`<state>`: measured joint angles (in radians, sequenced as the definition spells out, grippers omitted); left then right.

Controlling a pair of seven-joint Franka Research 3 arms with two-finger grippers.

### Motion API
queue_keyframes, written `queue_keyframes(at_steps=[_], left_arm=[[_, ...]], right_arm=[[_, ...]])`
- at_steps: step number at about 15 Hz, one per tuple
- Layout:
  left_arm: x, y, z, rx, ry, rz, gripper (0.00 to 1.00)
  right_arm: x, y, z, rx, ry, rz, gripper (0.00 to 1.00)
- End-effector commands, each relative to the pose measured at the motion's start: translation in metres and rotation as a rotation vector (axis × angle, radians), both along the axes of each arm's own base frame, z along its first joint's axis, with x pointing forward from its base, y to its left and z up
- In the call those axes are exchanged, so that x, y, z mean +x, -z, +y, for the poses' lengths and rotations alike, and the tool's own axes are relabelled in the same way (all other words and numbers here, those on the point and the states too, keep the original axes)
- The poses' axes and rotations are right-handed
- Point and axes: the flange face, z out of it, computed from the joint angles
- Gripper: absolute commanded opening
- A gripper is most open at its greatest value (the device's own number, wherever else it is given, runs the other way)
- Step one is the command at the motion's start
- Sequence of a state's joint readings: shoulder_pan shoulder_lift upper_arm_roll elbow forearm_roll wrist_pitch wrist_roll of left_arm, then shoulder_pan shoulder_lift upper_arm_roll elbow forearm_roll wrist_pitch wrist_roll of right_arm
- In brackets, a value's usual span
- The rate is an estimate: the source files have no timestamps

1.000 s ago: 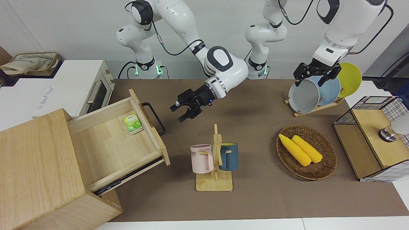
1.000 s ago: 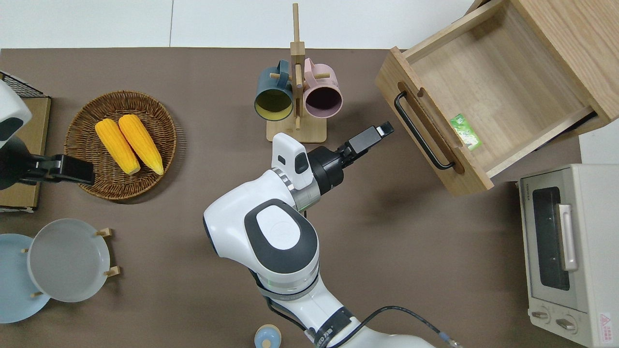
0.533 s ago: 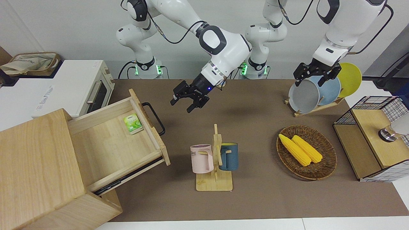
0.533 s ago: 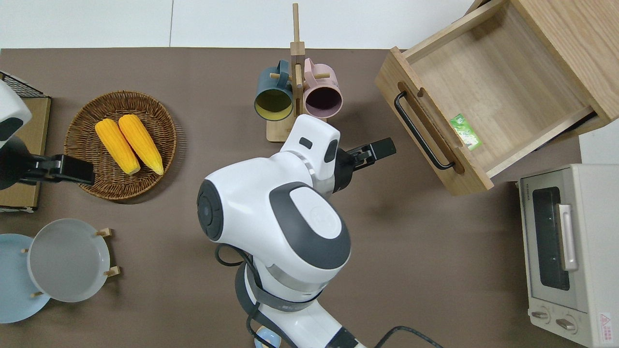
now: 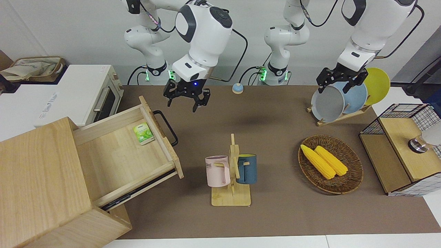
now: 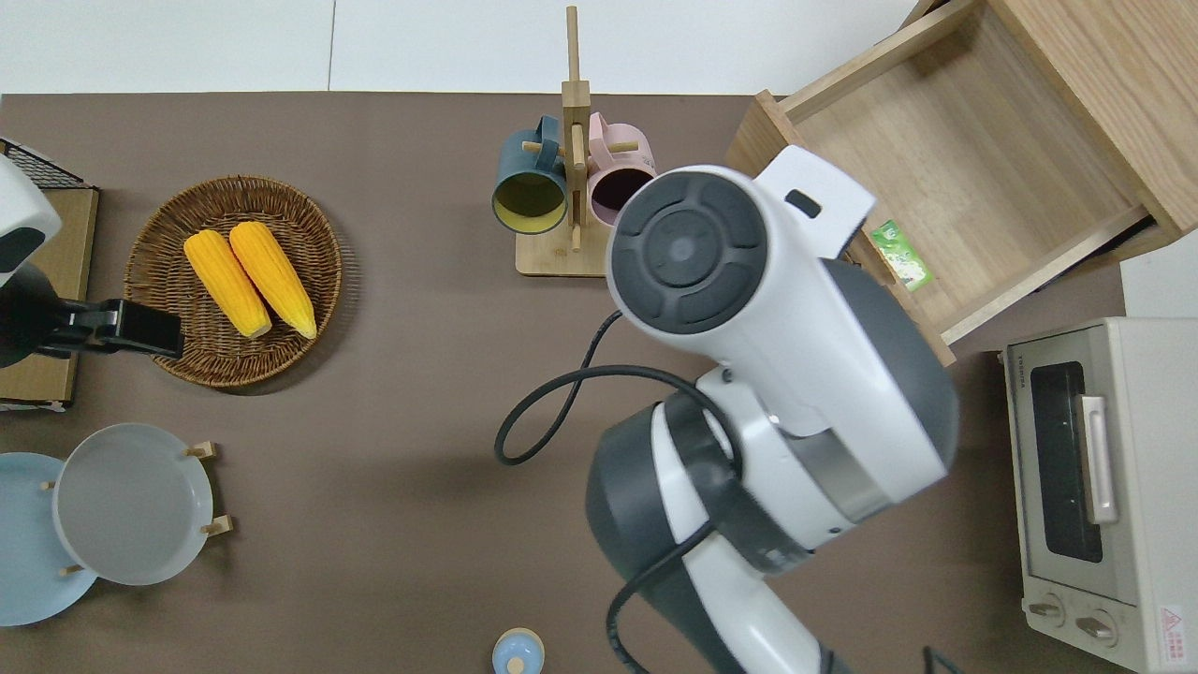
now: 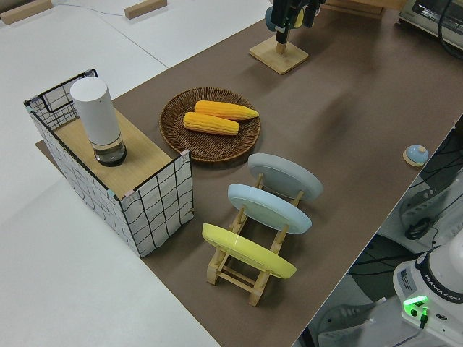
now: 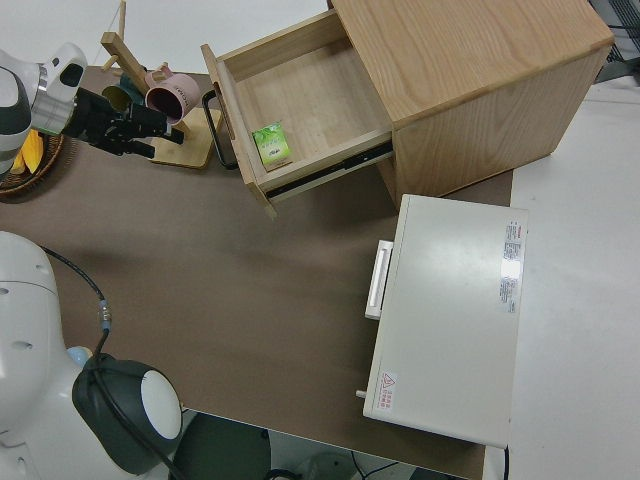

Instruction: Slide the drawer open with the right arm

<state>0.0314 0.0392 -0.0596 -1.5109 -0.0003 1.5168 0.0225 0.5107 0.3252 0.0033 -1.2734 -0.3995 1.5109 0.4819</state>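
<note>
The drawer (image 5: 120,155) stands pulled far out of the big pale wooden box (image 5: 38,179), with a small green packet (image 5: 143,133) inside by its front panel. Its black bar handle (image 5: 167,127) is free, also clear in the right side view (image 8: 213,130). My right gripper (image 5: 187,103), blue light showing, hangs open and empty over the brown mat, pointing down, apart from the handle. The overhead view hides it under the right arm (image 6: 777,309), which also covers the drawer's front. The left arm is parked.
A mug rack (image 5: 231,172) with a pink and a blue mug stands mid-table. A wicker basket (image 5: 330,163) of corn, a plate rack (image 5: 341,100) and a wire-grid box (image 5: 403,148) fill the left arm's end. The white toaster oven (image 5: 79,94) sits beside the drawer box.
The right arm has swung up and back from near the mug rack toward the robots, turning its gripper to point down. The drawer and the left arm have not moved.
</note>
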Motion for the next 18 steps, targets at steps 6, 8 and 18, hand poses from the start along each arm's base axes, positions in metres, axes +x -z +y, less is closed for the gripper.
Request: queue_keyframes(at_steps=[6,8,18], left_arm=[[0.002,-0.003,0.001,0.016,0.012,0.006,0.99],[0.002,-0.004,0.001,0.016,0.012,0.005,0.99],[0.002,-0.004,0.001,0.016,0.012,0.005,0.99]], right_arm=[[0.003,-0.06,-0.098,0.319,0.133,0.023,0.983],[0.005,-0.069,-0.122,0.36,0.12,0.029,0.983],[0.001,-0.059,-0.187,0.398,-0.018,0.114,0.985]])
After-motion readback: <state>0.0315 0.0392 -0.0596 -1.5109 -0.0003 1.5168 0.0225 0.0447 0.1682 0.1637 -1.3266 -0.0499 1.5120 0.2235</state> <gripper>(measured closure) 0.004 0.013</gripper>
